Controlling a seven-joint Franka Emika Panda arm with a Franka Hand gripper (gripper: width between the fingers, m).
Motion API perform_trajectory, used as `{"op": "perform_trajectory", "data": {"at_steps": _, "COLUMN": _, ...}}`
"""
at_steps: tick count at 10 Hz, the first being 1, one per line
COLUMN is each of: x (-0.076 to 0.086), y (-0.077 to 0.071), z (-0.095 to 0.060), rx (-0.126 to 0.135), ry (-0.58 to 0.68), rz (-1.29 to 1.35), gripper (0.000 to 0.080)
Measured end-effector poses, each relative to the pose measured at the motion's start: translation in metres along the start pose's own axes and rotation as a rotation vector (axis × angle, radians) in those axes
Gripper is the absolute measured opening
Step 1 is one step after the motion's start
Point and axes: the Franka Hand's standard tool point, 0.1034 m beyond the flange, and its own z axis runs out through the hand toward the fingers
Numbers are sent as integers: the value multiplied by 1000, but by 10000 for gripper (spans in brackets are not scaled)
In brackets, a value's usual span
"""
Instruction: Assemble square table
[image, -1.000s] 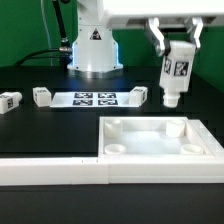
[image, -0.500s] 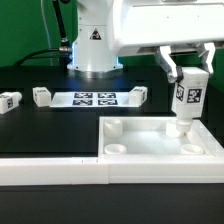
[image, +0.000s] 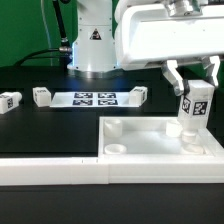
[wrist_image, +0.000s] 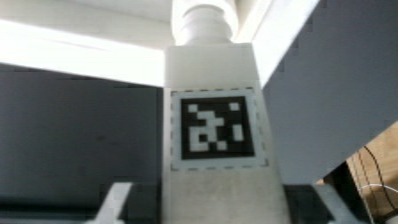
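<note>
Exterior view: the square tabletop (image: 150, 122), a white slab with a raised rim and round sockets in its corners, lies on the near right of the black table (image: 40, 125). A white leg (image: 193, 112) hangs roughly upright above the slab's near right corner, its black-and-white tag facing the camera. Its narrow lower end is down at that corner's socket, though whether it touches cannot be told. The gripper (image: 195, 90) has this leg clamped between its two fingers, which are partly closed on the leg's upper part.

Seen from the wrist view, the white leg (wrist_image: 217, 90) fills the middle of the picture, tag toward the lens, with the slab pale and blurred beyond it.

Three loose legs (image: 41, 96) lie farther back on the table. Two are to the exterior view's left of the marker board (image: 95, 98) and one is just beside its right end. A white barrier wall (image: 50, 168) runs along the near edge, touching the slab's left side. The robot base (image: 92, 40) stands at the far side.
</note>
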Motion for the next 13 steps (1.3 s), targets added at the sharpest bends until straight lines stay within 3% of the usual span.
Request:
{"op": "perform_trajectory", "data": {"at_steps": 6, "x": 1, "y": 0, "z": 13, "rx": -1, "ry": 11, "rz": 4, "gripper": 294}}
{"op": "perform_trajectory", "data": {"at_steps": 11, "x": -5, "y": 1, "z": 15, "rx": -2, "ry": 3, "rz": 4, "gripper": 298}}
{"op": "perform_trajectory", "data": {"at_steps": 12, "x": -5, "y": 1, "z": 15, "rx": -2, "ry": 3, "rz": 4, "gripper": 472}}
{"op": "perform_trajectory", "data": {"at_steps": 13, "x": -5, "y": 1, "z": 15, "rx": -2, "ry": 3, "rz": 4, "gripper": 588}}
